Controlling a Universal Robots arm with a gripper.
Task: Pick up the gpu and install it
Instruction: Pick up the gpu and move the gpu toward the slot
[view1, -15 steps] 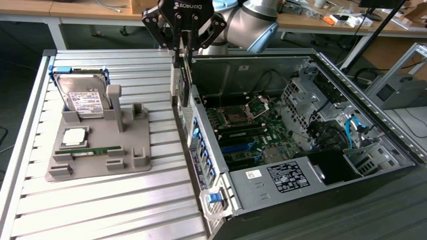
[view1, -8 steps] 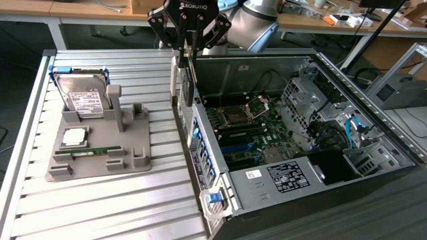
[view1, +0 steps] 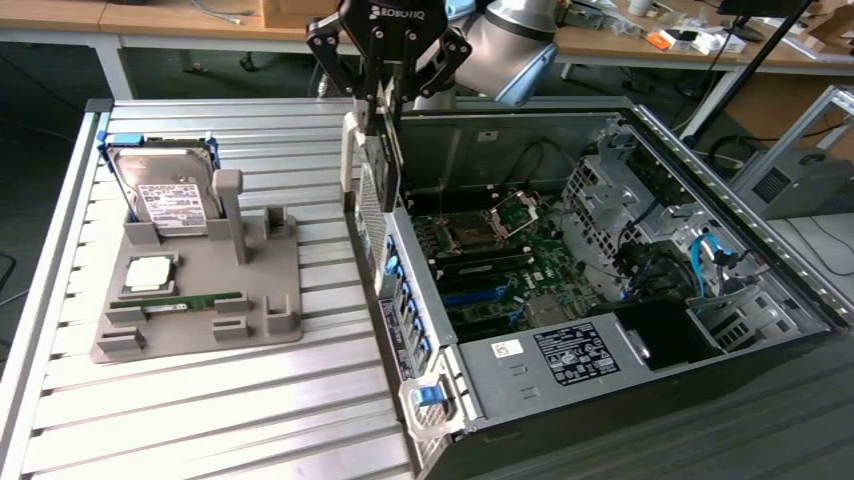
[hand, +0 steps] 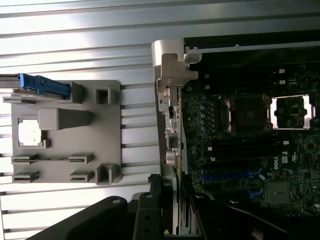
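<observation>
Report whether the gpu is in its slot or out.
Out. The gpu hangs upright in the claw over the rim of the computer case, clear of the motherboard.

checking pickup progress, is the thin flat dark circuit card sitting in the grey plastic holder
No, the thin dark circuit card hangs upright in the gripper by the open computer case.

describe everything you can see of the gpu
The gpu is a thin, flat, dark circuit card, seen almost edge-on. It hangs upright, its top edge clamped in the claw, over the wall of the open computer case nearest the ridged table. Whether its lower edge touches the case cannot be told.
</observation>
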